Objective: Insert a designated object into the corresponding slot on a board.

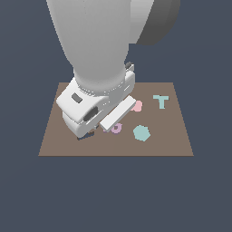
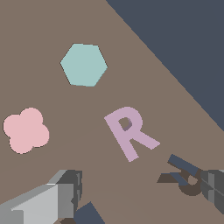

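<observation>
— Lilac R [image 2: 130, 131]: where does it lie?
— Flat on the brown board [image 2: 52, 26], free of my grasp, near the board edge that borders the dark ground in the wrist view. A teal hexagon [image 2: 84, 64] and a pink blob piece [image 2: 25, 130] lie apart from it on the same surface.
— And your gripper [image 2: 140, 192]?
— My fingers [image 2: 68, 192] are spread wide, pinching nothing; the R sits just ahead of the gap between them. A dark recess [image 2: 186, 175] shows beside one fingertip; I cannot tell its full outline.
— Exterior view?
— My arm covers only part of the R [image 1: 116, 128]; a teal T [image 1: 161, 101] lies near the far edge.
</observation>
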You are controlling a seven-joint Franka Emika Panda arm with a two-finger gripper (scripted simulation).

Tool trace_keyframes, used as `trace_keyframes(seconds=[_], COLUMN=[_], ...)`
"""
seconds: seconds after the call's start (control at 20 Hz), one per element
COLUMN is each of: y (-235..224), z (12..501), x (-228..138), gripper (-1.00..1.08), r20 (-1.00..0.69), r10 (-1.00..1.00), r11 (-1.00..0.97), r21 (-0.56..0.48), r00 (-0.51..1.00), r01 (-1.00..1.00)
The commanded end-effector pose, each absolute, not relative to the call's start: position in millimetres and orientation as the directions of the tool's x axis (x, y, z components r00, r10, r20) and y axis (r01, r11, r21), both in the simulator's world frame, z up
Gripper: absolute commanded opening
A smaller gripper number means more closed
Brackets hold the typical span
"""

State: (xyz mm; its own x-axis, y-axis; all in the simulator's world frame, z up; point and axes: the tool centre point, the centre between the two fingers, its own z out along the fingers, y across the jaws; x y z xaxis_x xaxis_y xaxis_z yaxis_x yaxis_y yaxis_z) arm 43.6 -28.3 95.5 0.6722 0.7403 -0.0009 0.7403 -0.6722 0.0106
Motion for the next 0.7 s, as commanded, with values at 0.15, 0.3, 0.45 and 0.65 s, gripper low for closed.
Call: trace_keyframes(seconds=[0.15, 0.3, 0.45, 0.65], y=[-23.4, -20.7, -18.0, -15.1], z=[78.4, 70.7, 64.2, 57.5], x=[52.4, 55.9, 58.6, 61.2], gripper=[1.00, 1.00, 1.00, 1.00], r20=[0.000, 0.000, 0.000, 0.000], r10=[0.857, 0.898, 0.928, 0.954], r11=[-0.515, -0.439, -0.372, -0.300], r21=[0.007, 0.005, 0.003, 0.002], r00=[0.515, 0.439, 0.372, 0.300], r01=[0.857, 0.898, 0.928, 0.954])
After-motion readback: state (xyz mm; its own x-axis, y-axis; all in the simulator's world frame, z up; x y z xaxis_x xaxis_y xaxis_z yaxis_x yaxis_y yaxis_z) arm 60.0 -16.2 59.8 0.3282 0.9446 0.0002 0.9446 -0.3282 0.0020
